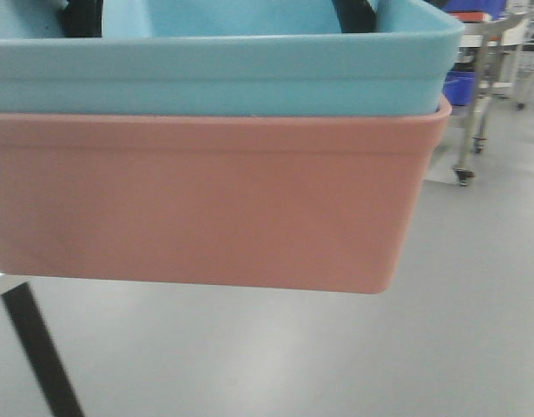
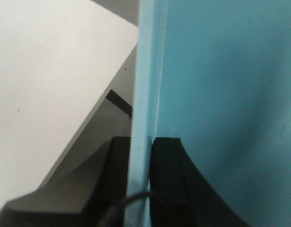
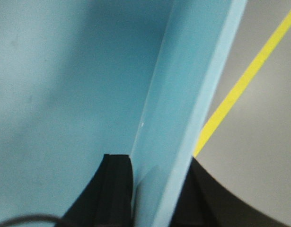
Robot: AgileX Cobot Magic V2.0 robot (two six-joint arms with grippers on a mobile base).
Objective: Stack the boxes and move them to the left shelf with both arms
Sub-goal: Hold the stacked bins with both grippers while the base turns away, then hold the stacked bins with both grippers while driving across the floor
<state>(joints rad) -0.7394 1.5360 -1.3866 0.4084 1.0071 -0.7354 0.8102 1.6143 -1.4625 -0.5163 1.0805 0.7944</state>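
Up off the floor, the blue box sits inside the pink box, so the two can go as one stack. Both hang in the air with nothing under them. The left gripper is closed tight on the left wall of the blue box, with one finger inside and one outside. The right gripper pinches the right wall the same way. I think a hold on both sides keeps the stack level so it does not tip. I cannot tell if the outside fingers press the pink box too. A white table is near on the left, and a yellow line runs on the floor at the right. No shelf is in view, so I think the stack is not there yet.
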